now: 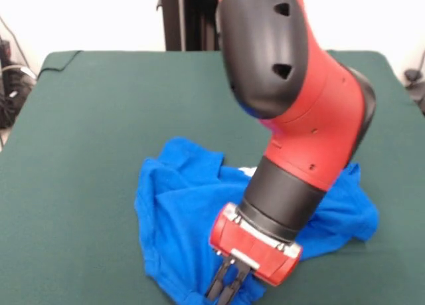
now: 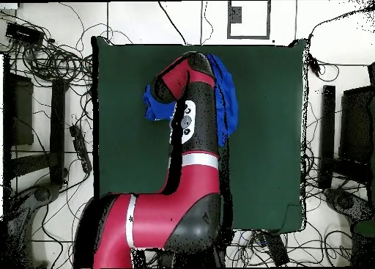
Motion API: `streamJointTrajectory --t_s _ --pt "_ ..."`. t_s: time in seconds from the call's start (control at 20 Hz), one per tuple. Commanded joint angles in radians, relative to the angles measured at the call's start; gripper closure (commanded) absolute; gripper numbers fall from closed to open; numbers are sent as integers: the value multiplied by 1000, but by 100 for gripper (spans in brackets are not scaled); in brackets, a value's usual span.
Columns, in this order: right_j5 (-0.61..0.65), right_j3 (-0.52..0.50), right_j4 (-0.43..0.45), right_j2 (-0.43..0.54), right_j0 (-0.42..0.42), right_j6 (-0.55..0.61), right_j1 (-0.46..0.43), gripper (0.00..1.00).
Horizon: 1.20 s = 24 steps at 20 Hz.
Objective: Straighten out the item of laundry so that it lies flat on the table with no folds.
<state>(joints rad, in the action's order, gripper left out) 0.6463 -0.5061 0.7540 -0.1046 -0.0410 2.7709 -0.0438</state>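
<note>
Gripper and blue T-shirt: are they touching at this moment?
Cannot tell. In the front view the gripper overlaps the T-shirt near the bottom edge, but contact isn't plain; overhead, the arm hides it.

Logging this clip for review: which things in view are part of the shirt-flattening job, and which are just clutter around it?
Part of the job:
- blue T-shirt, crumpled and folded on itself
- green table
- gripper, down over the shirt's edge; its tips run off the front view

Just lying about:
- cables on the floor beside the table
- dark equipment off the table's other side
</note>
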Motion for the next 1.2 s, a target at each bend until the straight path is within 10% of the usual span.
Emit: streamJointTrajectory --t_s 0.05,0.45,0.5,1.2 --pt "156 -80 -84 131 89 -278 -109 100" --pt "390 -55 -206 174 105 -461 -117 100" --pt "399 -48 -225 168 101 -463 -121 0" --pt "239 -176 -240 124 42 -286 -35 0"
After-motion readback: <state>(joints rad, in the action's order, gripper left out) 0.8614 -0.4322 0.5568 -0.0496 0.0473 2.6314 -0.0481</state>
